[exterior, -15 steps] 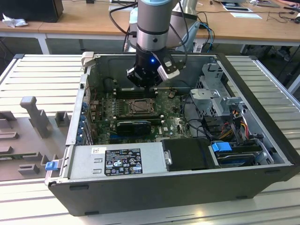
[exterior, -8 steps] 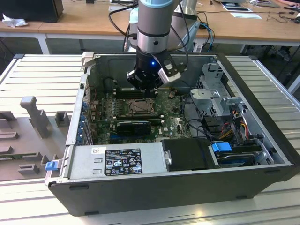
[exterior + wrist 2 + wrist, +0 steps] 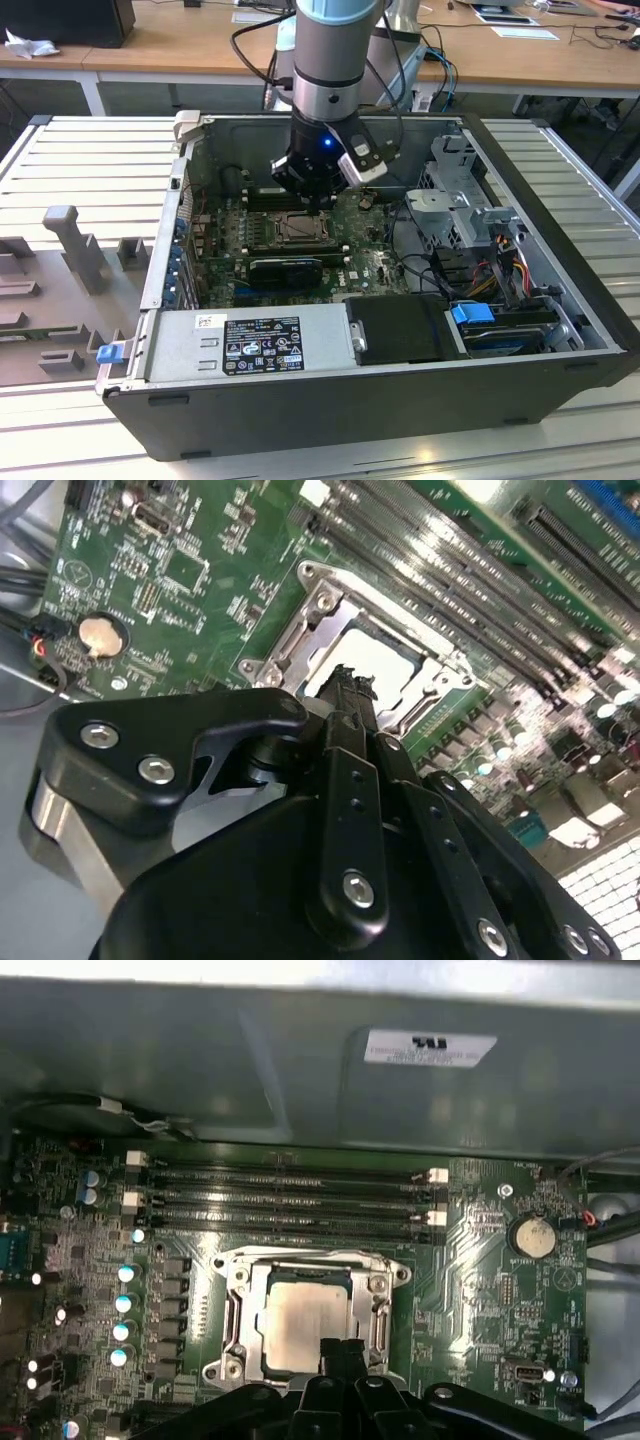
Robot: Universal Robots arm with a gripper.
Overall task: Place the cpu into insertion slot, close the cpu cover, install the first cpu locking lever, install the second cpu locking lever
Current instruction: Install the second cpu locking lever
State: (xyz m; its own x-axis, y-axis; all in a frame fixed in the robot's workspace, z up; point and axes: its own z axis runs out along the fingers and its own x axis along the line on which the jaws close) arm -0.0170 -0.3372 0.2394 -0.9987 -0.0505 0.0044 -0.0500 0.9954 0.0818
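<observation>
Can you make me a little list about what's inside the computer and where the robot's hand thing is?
place: open computer case on a slatted bench
board: green motherboard
socket: insertion slot, beside the long memory slots
chip: cpu lying in the socket, silvery face up
cover: cpu cover framing the chip
tool: tool, fingertips together at the socket's edge, holding nothing that shows
round battery: coin cell on the board

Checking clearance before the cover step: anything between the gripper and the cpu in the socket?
Nothing visible. In the first wrist view the gripper sits at the near edge of the cpu, which lies in the insertion slot, face unobstructed.
</observation>
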